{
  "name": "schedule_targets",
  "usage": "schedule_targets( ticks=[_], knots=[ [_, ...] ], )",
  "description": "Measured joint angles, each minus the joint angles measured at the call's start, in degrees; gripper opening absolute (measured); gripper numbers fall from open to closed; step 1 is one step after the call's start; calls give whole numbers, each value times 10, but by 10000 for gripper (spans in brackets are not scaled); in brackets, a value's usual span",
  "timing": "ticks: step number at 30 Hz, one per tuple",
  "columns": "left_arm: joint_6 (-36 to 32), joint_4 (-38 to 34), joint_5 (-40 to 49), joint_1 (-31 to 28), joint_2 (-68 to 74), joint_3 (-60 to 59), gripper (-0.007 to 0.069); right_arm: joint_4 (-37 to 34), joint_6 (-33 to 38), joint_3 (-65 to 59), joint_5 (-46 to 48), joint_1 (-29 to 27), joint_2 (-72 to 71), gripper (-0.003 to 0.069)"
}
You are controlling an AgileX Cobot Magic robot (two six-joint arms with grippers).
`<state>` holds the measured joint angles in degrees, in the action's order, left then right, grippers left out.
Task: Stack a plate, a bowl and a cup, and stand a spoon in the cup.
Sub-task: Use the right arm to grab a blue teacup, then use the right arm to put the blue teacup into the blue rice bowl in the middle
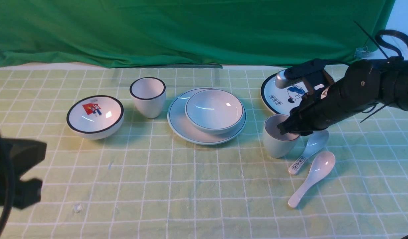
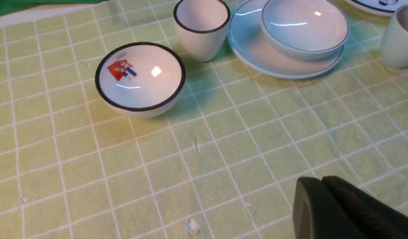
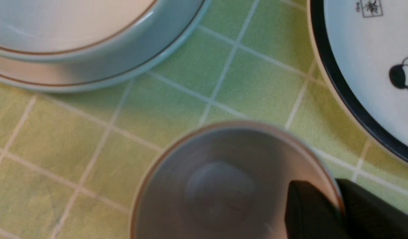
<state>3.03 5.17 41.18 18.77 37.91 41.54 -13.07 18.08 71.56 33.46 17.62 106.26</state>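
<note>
The plain bowl (image 1: 213, 111) sits in the plain plate (image 1: 180, 124) at the table's middle; both also show in the left wrist view, bowl (image 2: 305, 30) and plate (image 2: 253, 49). The plain cup (image 1: 277, 142) stands on the cloth to their right. My right gripper (image 1: 286, 130) is shut on the cup's rim, one finger inside (image 3: 306, 212) and one outside (image 3: 366, 209) the wall of the cup (image 3: 220, 186). The plain spoon (image 1: 311, 179) lies on the cloth right of the cup. My left gripper (image 2: 321, 181) is shut and empty, high above the table at the front left.
A black-rimmed bowl with a red picture (image 1: 95, 116) and a black-rimmed cup (image 1: 147, 97) stand left of the plate. A black-rimmed cartoon plate (image 1: 280, 96) lies behind my right arm. A spoon with printed characters (image 1: 308, 151) lies beside the plain cup.
</note>
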Motion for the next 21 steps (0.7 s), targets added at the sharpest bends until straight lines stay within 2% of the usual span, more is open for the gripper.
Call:
schedule_targets(
  ticks=[5,7,10,18,21],
  knots=[
    [24,4,-111,0,-26,-93,10,1,17,59,66,4,3,95],
    [27,6,-128,0,-26,-103,10,1,17,88,97,7,3,95],
    [33,6,-171,0,-27,-110,10,1,16,188,152,25,3,95],
    [49,1,-197,0,-28,-110,10,2,17,306,111,112,45,95],
    [49,1,-197,0,-28,-110,10,7,18,323,103,122,90,95]
  ],
)
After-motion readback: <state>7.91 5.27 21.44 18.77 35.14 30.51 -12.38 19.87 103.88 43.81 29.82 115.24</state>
